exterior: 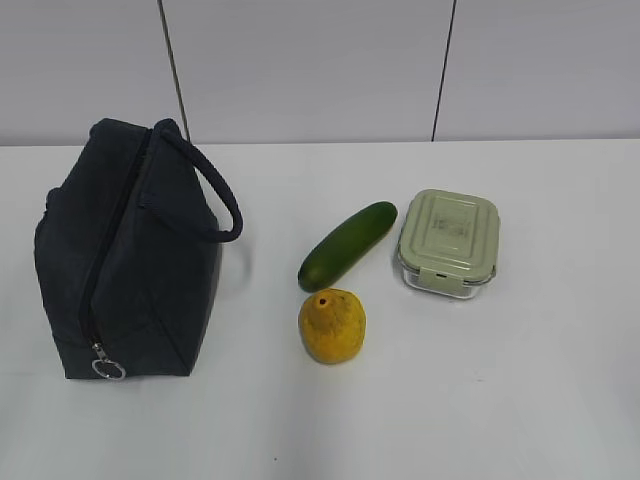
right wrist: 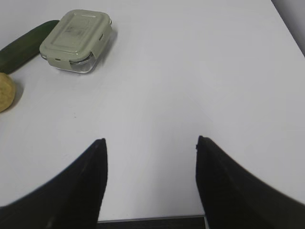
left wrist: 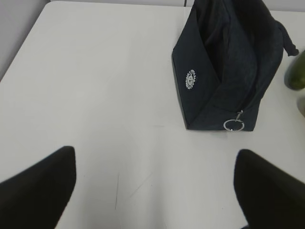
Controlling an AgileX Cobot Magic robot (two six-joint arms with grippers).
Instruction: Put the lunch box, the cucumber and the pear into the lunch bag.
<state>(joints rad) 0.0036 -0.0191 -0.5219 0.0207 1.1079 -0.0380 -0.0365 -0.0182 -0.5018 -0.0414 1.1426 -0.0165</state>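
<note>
Lunch bag (exterior: 130,255): dark navy, zipped shut, at the left of the exterior view on the white table (exterior: 520,400).
Cucumber (exterior: 348,245): centre, lying slantwise.
Pear (exterior: 332,325): just below the cucumber.
Lunch box (exterior: 449,243): right of the cucumber, lid on.
My left fingers (left wrist: 38,186): spread wide, holding nothing.
My right fingers (right wrist: 81,186): parted, holding nothing.

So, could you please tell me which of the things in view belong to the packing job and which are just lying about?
Belong to the job:
- lunch bag, zipped shut
- lunch box
- cucumber
- pear

Just lying about:
- nothing; only the bare white table besides
</note>
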